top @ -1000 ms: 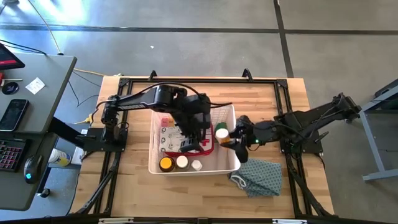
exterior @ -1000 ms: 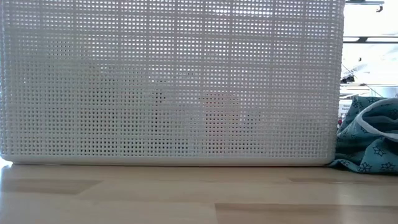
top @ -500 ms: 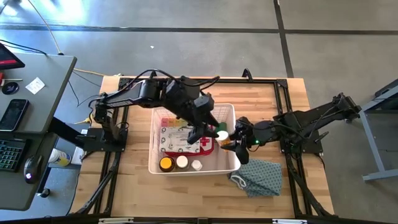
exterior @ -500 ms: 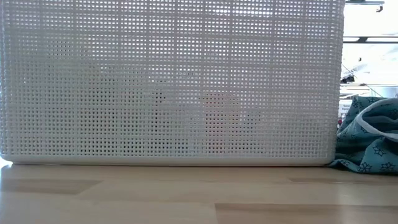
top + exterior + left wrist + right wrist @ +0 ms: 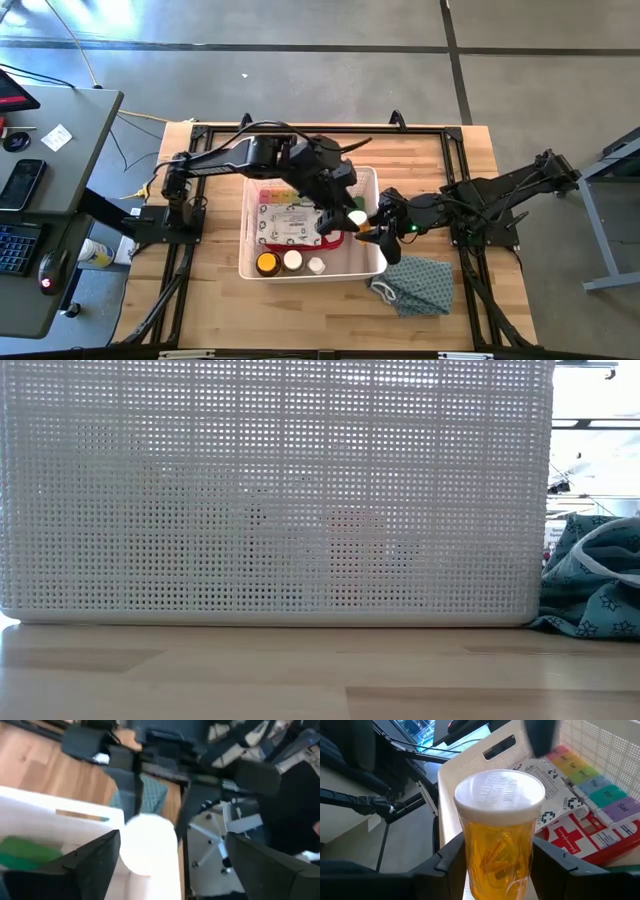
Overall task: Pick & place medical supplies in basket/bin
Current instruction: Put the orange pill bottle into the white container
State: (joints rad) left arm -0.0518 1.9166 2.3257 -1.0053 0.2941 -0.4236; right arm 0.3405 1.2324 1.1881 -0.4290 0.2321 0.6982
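While the left gripper [image 5: 335,203] is hanging over the middle of the white basket [image 5: 247,262], its fingers are standing wide apart with nothing between them, above the red first-aid case [image 5: 330,236] lying flat on the basket floor. Moving rightward, a green roll [image 5: 357,213] is sitting against the basket's right-hand wall. Just inside that wall the right gripper [image 5: 378,226] is clamping an amber bottle [image 5: 498,847] with a white cap, holding it upright, long axis vertical, well above the rim. The basket opening is lying directly below this bottle, so the right arm is clearly the nearer one; I judge it needs only lowering into the basket before letting go.
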